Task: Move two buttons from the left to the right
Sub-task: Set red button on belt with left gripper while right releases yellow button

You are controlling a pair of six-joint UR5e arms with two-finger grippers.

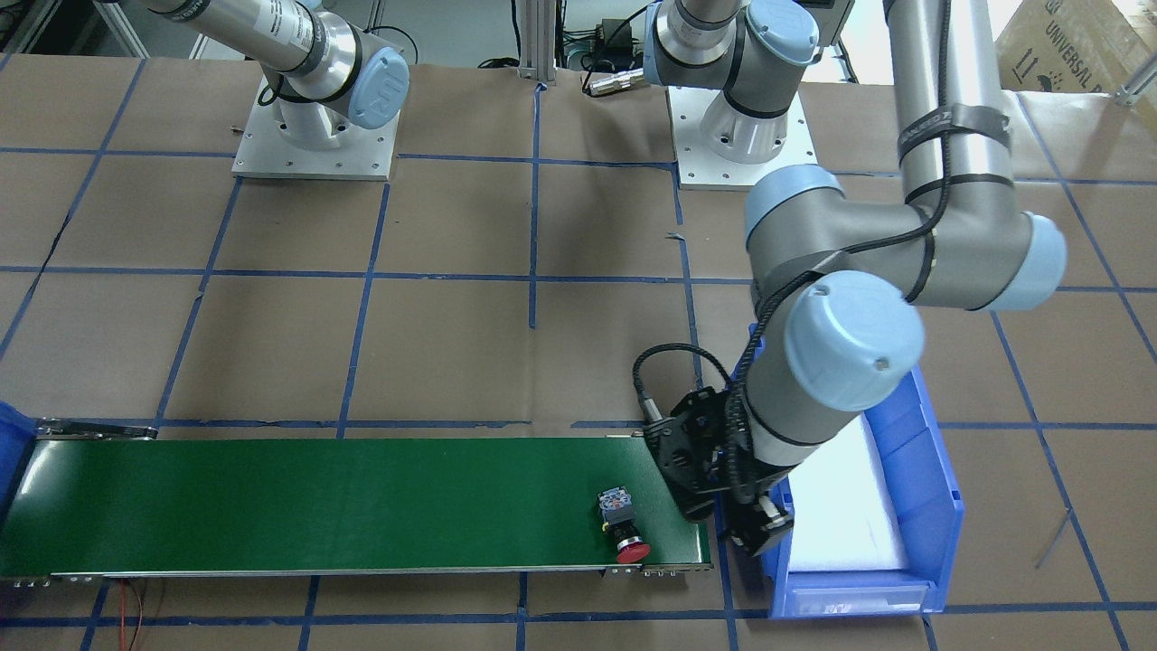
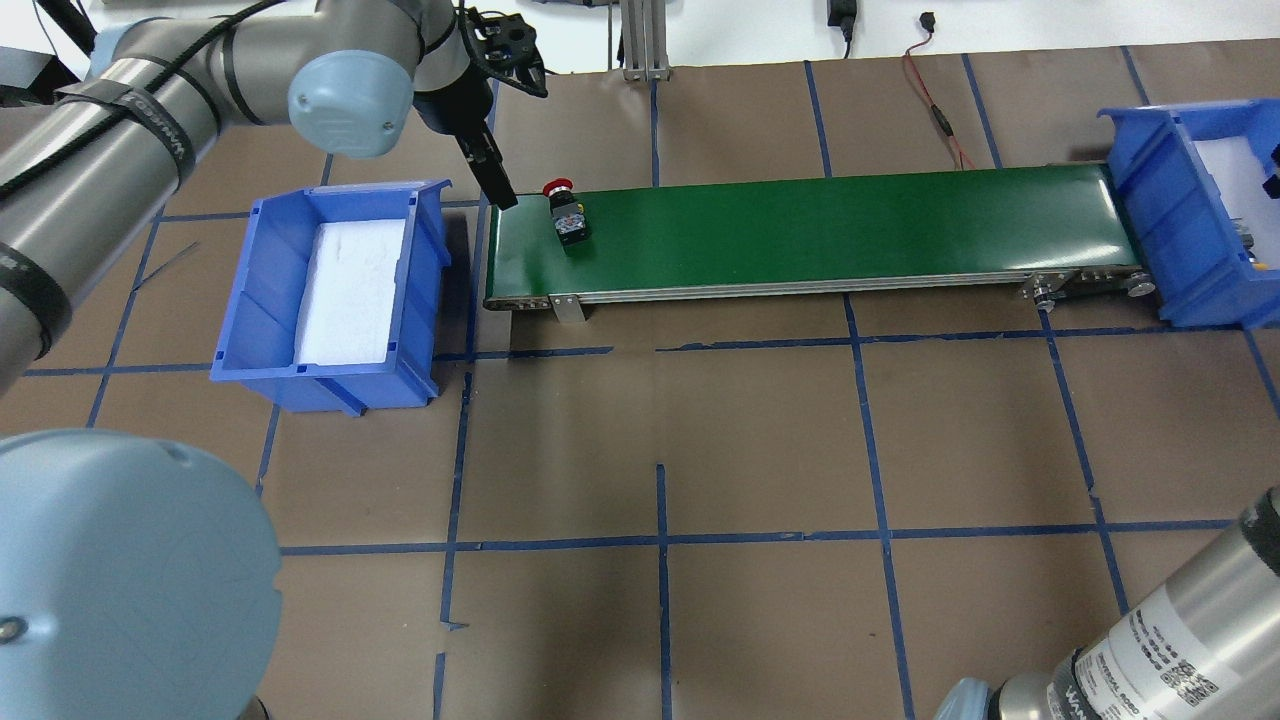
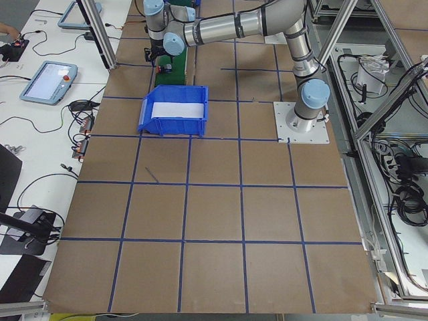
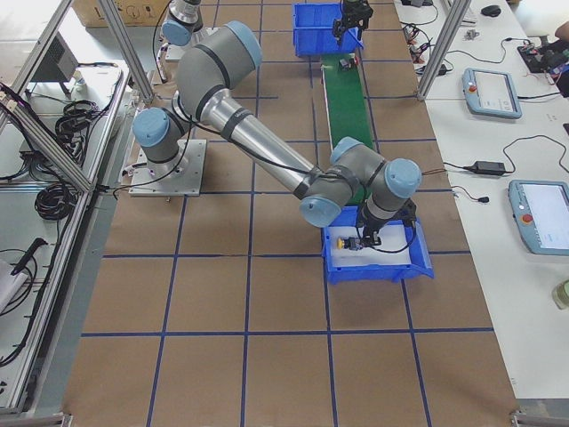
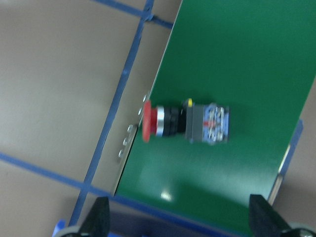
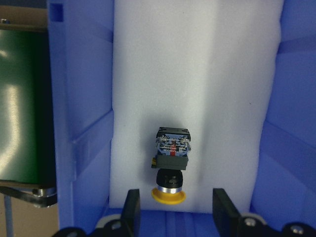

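Observation:
The red-capped button (image 2: 567, 212) lies on its side at the left end of the green conveyor belt (image 2: 850, 225), its cap over the far edge. In the left wrist view the red button (image 5: 185, 123) sits ahead of my left gripper (image 5: 180, 219), which is open and holds nothing. That gripper (image 2: 495, 175) hangs just off the belt's left end. The yellow-capped button (image 6: 170, 165) lies on white foam in the right blue bin (image 6: 276, 123). My right gripper (image 6: 175, 210) is open above it, fingers wide to either side of the cap and apart from it.
A blue bin (image 2: 255, 300) lined with white foam stands left of the belt, below my left arm. The right blue bin (image 2: 1150, 200) butts against the belt's right end. Brown paper with blue tape lines covers the table (image 2: 700, 450).

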